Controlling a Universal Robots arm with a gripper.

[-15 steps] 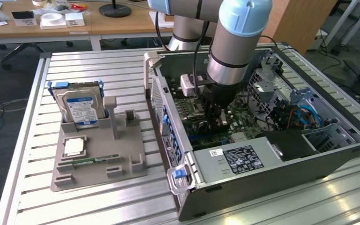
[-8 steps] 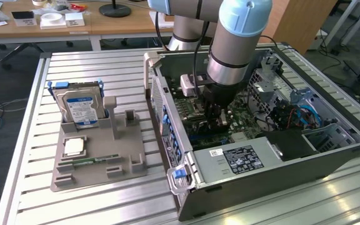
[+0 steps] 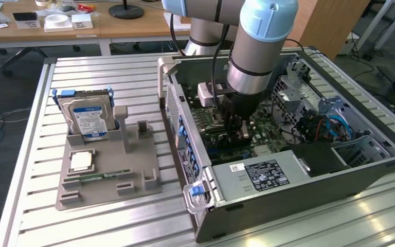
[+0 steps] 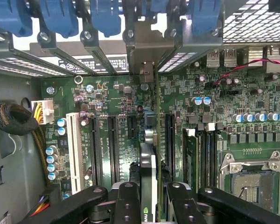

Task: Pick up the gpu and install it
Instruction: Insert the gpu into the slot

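Gpu edge-on, pinched between end effector fingers, above motherboard slots inside case

The arm reached down through the open side of the computer case, taking up most of the middle of that opening. Around the gripper, with the gpu edge-on between its fingers, room was tight: expansion slots stood alongside it, and the blue bracket clips and slot covers walled off the rear. Outside the case, the grey fixture tray with the hard drive stood well apart across bare slatted table.
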